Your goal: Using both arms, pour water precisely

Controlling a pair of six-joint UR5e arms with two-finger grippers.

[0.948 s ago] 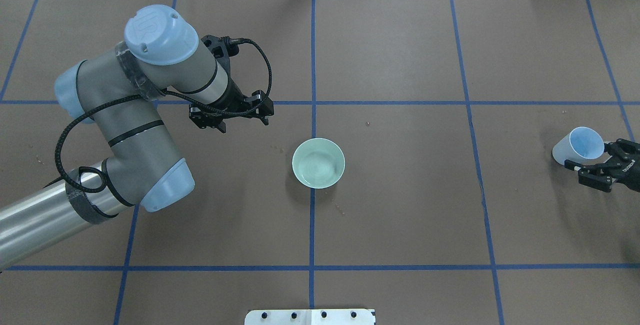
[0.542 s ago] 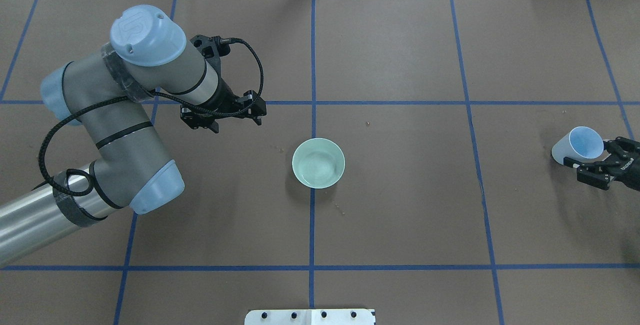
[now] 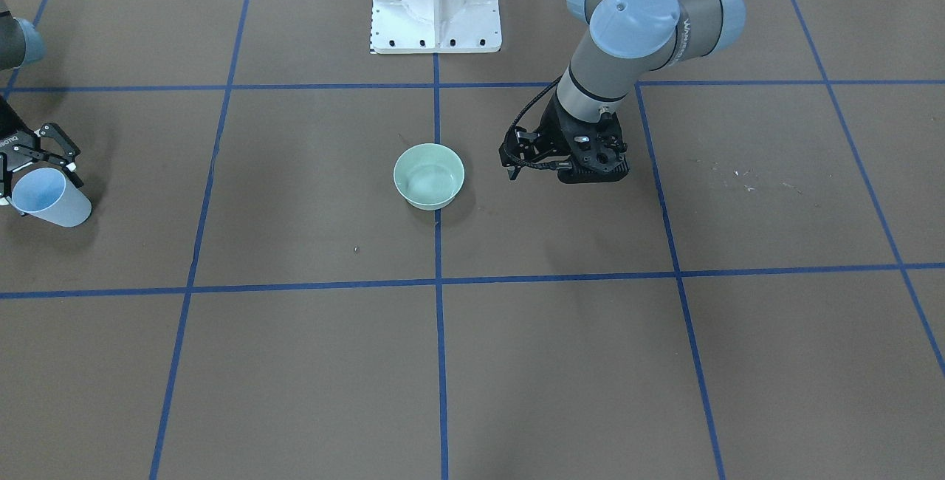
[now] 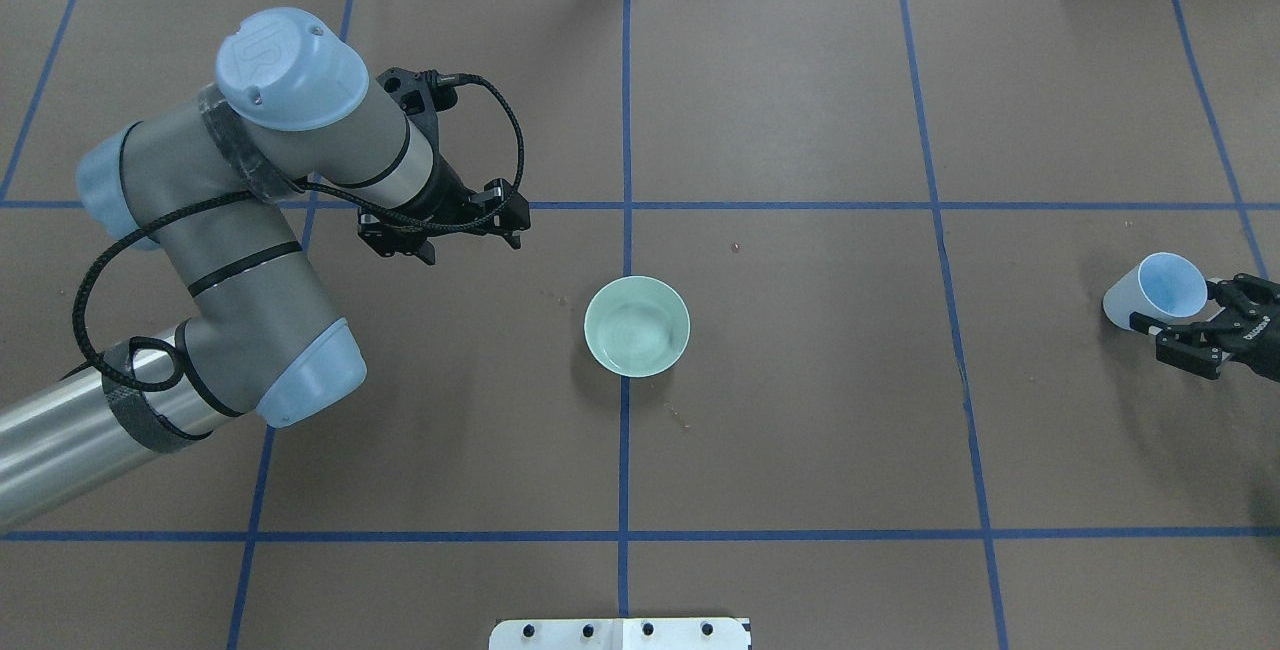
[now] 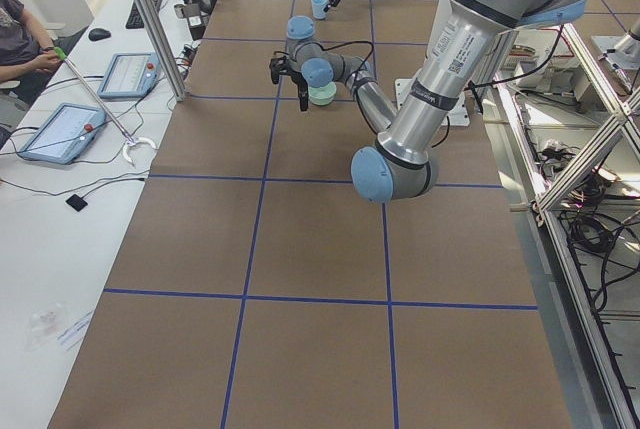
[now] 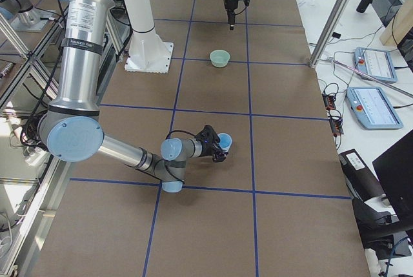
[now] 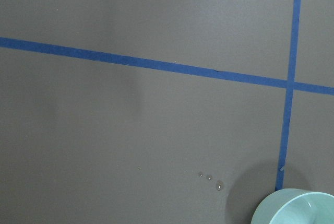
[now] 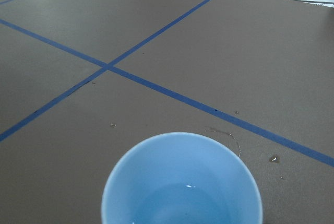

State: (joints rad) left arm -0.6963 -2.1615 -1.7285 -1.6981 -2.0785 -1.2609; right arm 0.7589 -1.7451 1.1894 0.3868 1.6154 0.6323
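left tool (image 4: 447, 229) farther from bowl (image 4: 637, 326)

Look to the right of the left claw (image 4: 470, 245): your pale green bowl (image 4: 637, 326) stands on the brown tabletop (image 4: 800, 410), over a blue tape line (image 4: 624, 450). The light blue cup (image 4: 1160, 288) sits upright between the right claw's (image 4: 1182, 308) fingers, well apart from the bowl.

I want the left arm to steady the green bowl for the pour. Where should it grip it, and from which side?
Probably the rim nearest the left gripper, coming straight down: one finger inside, one outside the wall. The green bowl stands upright and open, looks too wide to span, and already holds water, so keep it level.
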